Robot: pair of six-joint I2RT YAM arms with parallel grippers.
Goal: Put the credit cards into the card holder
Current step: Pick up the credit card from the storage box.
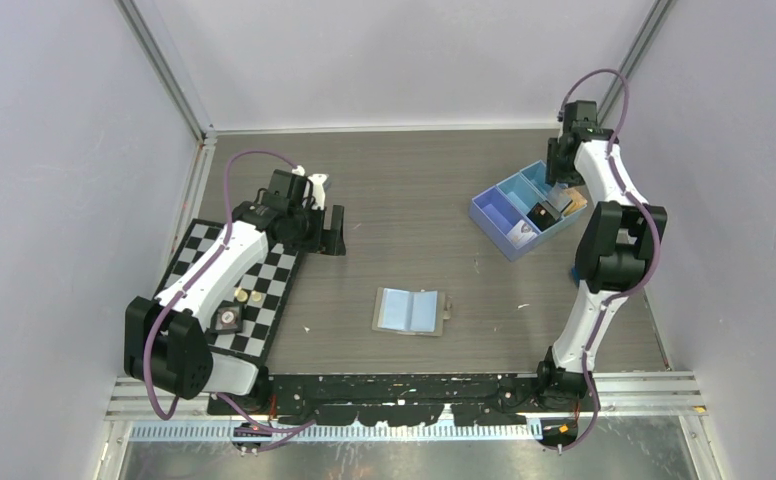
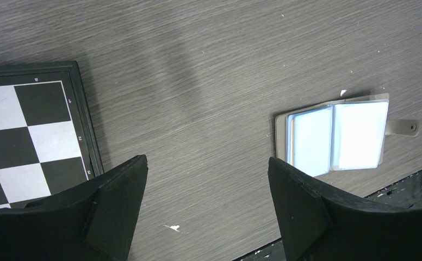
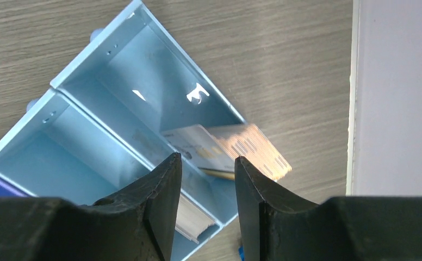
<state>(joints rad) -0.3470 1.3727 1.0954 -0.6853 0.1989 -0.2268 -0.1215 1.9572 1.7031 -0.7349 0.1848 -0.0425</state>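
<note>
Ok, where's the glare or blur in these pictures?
Left wrist: the card holder is washed out near white inside. Right wrist: bright glints on the blue tray wall, credit cards slightly soft. Top external: evenly lit, soft shadows, no glare.

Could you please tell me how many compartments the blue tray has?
3, side by side in the blue tray: the left compartment, purple inside; the middle compartment; the far compartment. None seems hidden.

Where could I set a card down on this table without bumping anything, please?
The widest bare wood lies between the chessboard and the blue tray, beyond the open card holder. A smaller patch sits between the holder and the right arm's base. It is crowded at the tray, where the right fingers hang over the cards.
</note>
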